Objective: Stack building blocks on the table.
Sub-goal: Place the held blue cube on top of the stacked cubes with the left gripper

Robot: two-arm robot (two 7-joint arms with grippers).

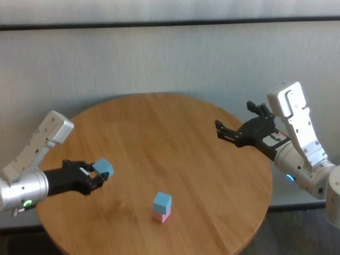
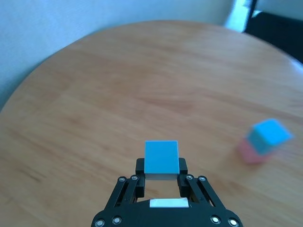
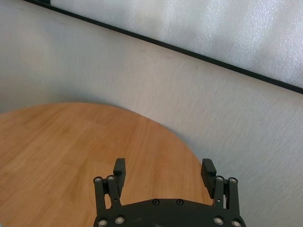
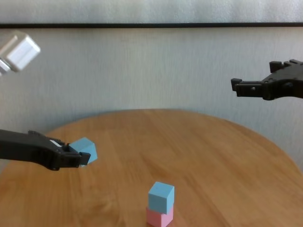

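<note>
left gripper (image 1: 99, 173) over left side of table (image 1: 175, 127), jaws clamped tight on light blue cube (image 1: 103, 168), cube lifted clear of wood; second light blue cube (image 1: 162, 202) sits on top of pink cube (image 1: 162, 215) near table's front edge, little stack well apart from held cube, off toward robot's right of it; right gripper (image 1: 240, 123) up in air over right side of table, jaws spread wide, nothing in them

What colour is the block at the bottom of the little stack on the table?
Pink: the bottom block sits under a light blue block, clearest in the chest view.
</note>
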